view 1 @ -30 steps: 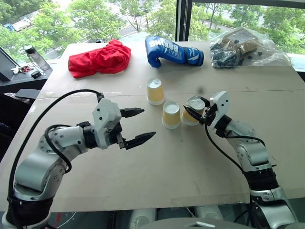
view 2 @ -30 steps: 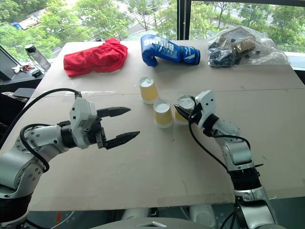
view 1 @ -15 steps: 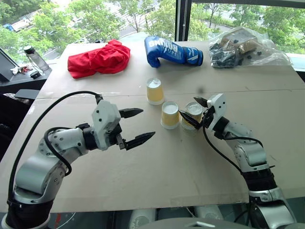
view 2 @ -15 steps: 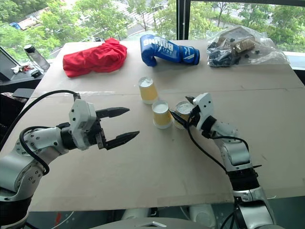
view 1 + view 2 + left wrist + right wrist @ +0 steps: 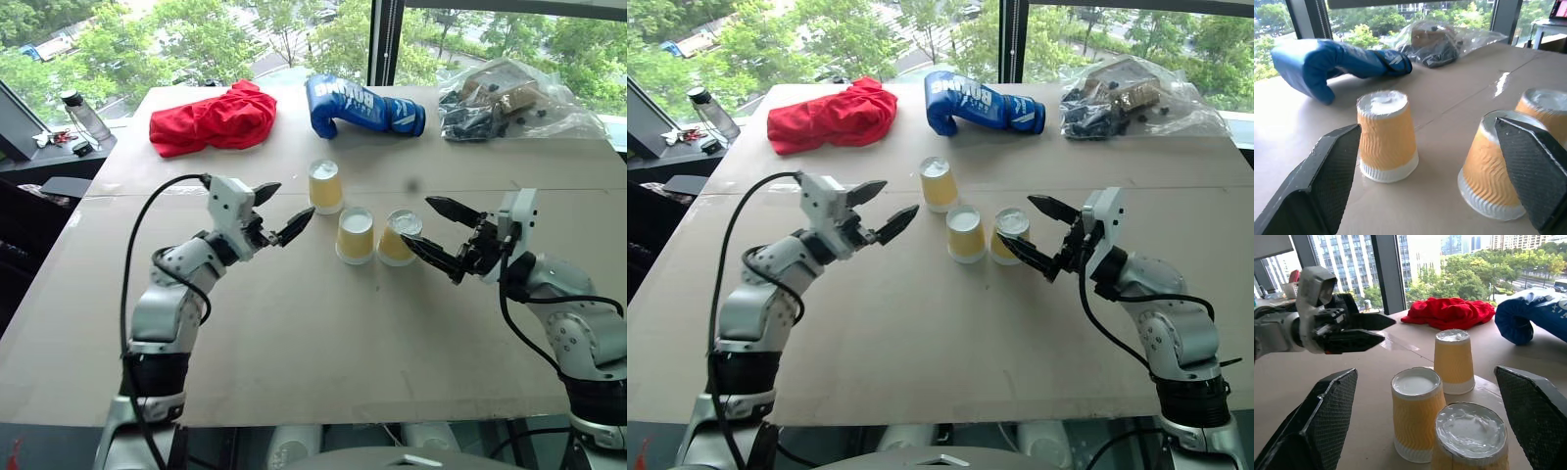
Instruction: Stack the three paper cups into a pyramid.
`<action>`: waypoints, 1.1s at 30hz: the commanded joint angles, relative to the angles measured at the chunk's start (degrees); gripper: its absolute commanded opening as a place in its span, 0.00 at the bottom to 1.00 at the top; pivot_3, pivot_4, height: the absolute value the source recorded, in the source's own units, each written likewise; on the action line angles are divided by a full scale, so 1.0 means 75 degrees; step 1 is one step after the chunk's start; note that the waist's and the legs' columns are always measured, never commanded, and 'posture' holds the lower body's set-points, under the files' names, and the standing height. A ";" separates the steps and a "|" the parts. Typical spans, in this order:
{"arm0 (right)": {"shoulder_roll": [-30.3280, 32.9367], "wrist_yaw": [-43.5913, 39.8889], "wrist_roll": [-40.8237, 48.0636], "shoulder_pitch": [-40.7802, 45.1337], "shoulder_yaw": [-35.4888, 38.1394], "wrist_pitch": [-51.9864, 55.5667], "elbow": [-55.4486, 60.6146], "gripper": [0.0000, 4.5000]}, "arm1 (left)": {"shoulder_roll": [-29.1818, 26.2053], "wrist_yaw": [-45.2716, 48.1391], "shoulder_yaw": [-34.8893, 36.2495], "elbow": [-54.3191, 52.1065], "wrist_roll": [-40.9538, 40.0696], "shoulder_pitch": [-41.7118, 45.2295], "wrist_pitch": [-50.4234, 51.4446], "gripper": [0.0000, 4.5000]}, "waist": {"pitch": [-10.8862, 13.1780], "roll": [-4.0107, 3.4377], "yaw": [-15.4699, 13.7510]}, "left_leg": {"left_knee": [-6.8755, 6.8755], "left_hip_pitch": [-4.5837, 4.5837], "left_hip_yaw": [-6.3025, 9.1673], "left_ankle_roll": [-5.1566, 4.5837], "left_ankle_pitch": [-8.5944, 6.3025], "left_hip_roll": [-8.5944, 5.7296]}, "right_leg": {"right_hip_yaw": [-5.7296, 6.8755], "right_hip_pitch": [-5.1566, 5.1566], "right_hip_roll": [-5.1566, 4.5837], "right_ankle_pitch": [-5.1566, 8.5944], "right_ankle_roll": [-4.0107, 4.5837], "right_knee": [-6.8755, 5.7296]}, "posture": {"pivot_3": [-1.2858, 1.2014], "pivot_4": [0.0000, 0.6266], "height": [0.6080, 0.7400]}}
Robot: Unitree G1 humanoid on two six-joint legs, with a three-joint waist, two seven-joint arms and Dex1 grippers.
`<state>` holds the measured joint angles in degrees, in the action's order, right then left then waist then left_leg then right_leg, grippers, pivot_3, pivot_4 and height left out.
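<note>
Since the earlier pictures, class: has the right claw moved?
Yes. The right claw has let go of the nearest cup and drawn back from it, now open beside it.

Three upturned paper cups (image 5: 356, 234) cluster mid-table, two touching, third (image 5: 325, 186) just beyond. Open tabletop (image 5: 323, 333) near side. Far edge blocked: red cloth (image 5: 213, 118) left, blue boxing glove (image 5: 362, 105) centre, plastic bag (image 5: 509, 98) right.

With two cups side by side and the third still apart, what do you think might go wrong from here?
The left gripper, open, sits close to the far cup; a clumsy approach could tip it. The middle cup and right cup look touching, so the right gripper, open beside them, might nudge the base apart.
</note>
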<state>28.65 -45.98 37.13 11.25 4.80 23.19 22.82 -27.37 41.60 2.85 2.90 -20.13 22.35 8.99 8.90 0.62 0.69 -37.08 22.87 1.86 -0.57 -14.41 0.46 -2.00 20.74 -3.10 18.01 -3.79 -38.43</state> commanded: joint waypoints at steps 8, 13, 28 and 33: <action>0.0552 0.0375 0.0144 -0.0708 0.0920 -0.0088 0.1159 0.98 | 0.0652 0.1162 -0.0240 0.5143 0.0987 0.2675 -0.2999 1.00 | 0.0007 0.0014 0.0006 | -0.0006 0.0015 0.0014 0.0000 0.0000 -0.0006 | 0.0019 0.0000 -0.0001 0.0000 -0.0001 0.0008 | 0.52 0.24 1.00; 0.0725 0.1056 -0.0044 -0.0763 0.1141 0.0206 0.1408 0.98 | 0.0980 0.1138 -0.0114 0.7161 0.1218 0.3761 -0.3665 1.00 | 0.0011 0.0021 -0.0001 | -0.0015 0.0023 0.0023 -0.0001 0.0000 -0.0008 | 0.0033 0.0000 -0.0001 0.0000 -0.0002 0.0003 | 0.52 0.24 1.00; 0.0886 0.1206 0.0506 -0.1146 0.1457 0.0437 0.1774 0.98 | 0.1326 0.1096 0.0164 0.8842 0.1590 0.4786 -0.4339 1.00 | 0.0014 0.0026 0.0010 | -0.0024 0.0039 0.0039 -0.0001 0.0001 -0.0011 | 0.0051 0.0006 0.0000 0.0001 -0.0004 0.0000 | 0.52 0.24 1.00; 0.0877 0.1186 0.0522 -0.1198 0.1439 0.0384 0.1736 1.00 | 0.1336 0.1001 0.0301 0.8863 0.1620 0.4789 -0.4508 0.88 | 0.0014 0.0026 0.0010 | -0.0024 0.0039 0.0040 -0.0001 0.0001 -0.0010 | 0.0052 0.0006 0.0001 0.0001 -0.0004 -0.0001 | 0.52 0.24 1.00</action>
<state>35.21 -37.13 40.34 2.37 14.27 27.08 33.86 -17.18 49.63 4.06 70.05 -8.03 56.74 -22.93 9.01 0.82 0.77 -37.27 23.16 2.16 -0.57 -14.40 0.38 -1.61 20.78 -3.10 18.02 -3.82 -38.44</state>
